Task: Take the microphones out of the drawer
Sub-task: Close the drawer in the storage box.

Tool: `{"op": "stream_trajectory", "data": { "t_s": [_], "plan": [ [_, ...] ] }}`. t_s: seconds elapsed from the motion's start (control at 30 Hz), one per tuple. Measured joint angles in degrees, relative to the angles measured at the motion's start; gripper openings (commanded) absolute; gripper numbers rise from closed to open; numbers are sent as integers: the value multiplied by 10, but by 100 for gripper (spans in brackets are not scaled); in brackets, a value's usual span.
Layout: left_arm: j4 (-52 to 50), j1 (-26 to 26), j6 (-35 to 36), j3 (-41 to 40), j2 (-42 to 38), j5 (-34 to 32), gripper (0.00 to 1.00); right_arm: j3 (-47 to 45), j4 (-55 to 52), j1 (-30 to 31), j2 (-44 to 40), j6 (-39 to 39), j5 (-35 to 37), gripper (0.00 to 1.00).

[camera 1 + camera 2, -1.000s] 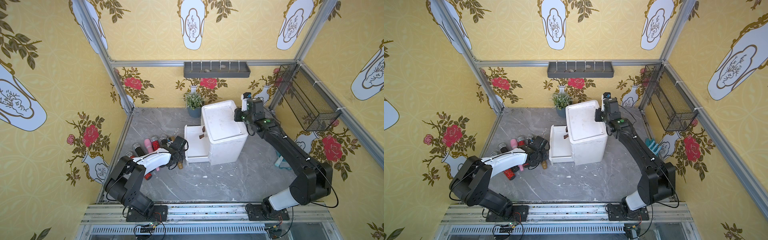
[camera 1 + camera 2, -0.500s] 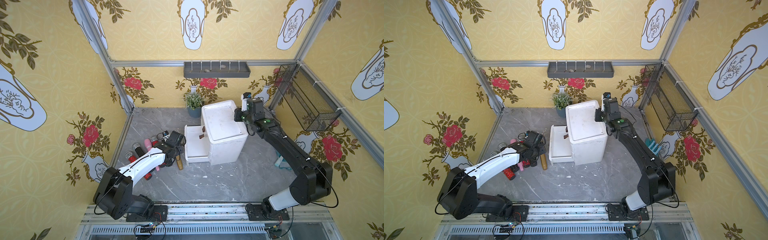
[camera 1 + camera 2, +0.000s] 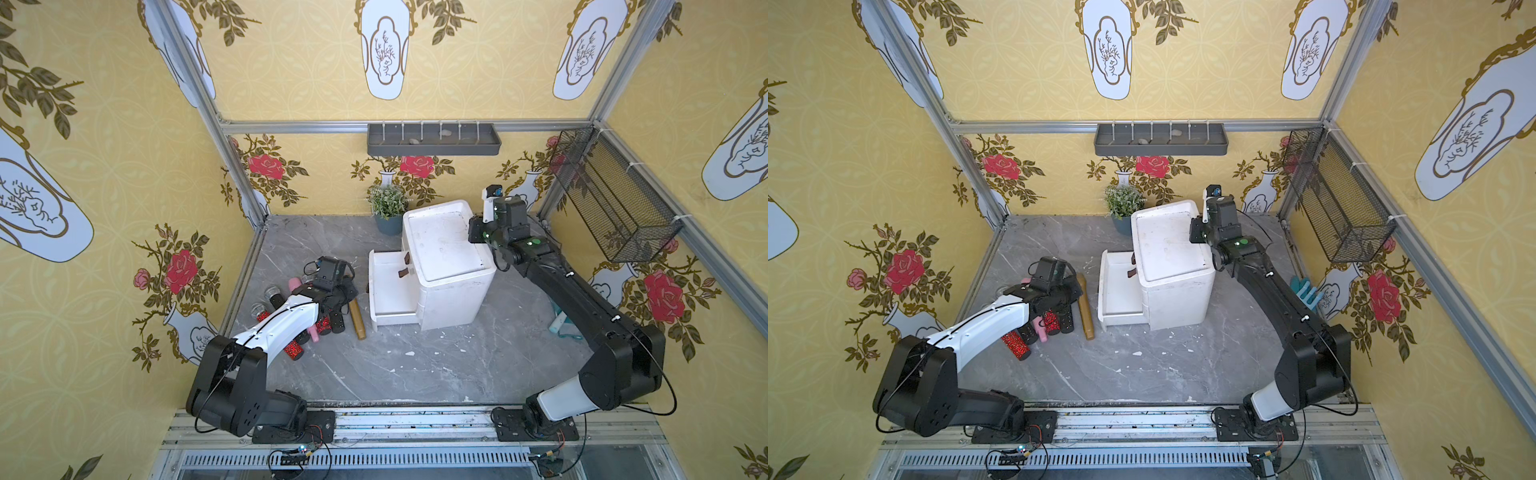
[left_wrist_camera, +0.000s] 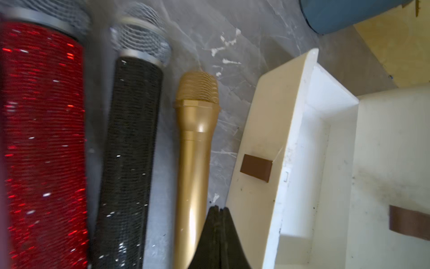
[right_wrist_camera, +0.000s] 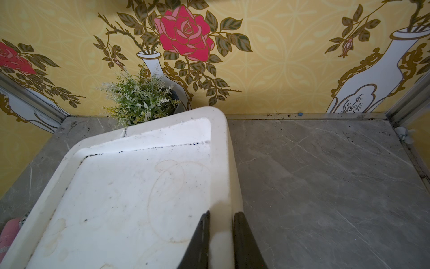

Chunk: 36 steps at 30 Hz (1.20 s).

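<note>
The left hand (image 4: 218, 210) is seen closed, its fingers pressed together and nothing held, just above the handle of the gold microphone (image 4: 195, 149). This microphone is laid on the tabletop (image 3: 415, 365), between a black microphone (image 4: 132, 151) and the pulled-out drawer (image 3: 388, 291), which seems empty. Farther back, the rim of the cabinet (image 3: 446, 245) is clamped by the right hand (image 5: 221, 217).

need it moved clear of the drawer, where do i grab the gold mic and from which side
Probably the straight handle of the gold microphone, just below the flared collar, coming from above with the jaws across it. It lies flat, with only narrow gaps to the black glitter microphone and the drawer beside it.
</note>
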Motion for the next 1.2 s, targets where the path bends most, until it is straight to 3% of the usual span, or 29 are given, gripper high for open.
{"op": "stream_trajectory", "data": {
  "t_s": [0.43, 1.2],
  "plan": [
    [78, -2, -8, 3, 78, 105, 0, 3, -1, 2, 1, 0, 2, 9],
    [163, -91, -66, 109, 198, 175, 0, 6, -3, 5, 6, 2, 8, 8]
  ]
}}
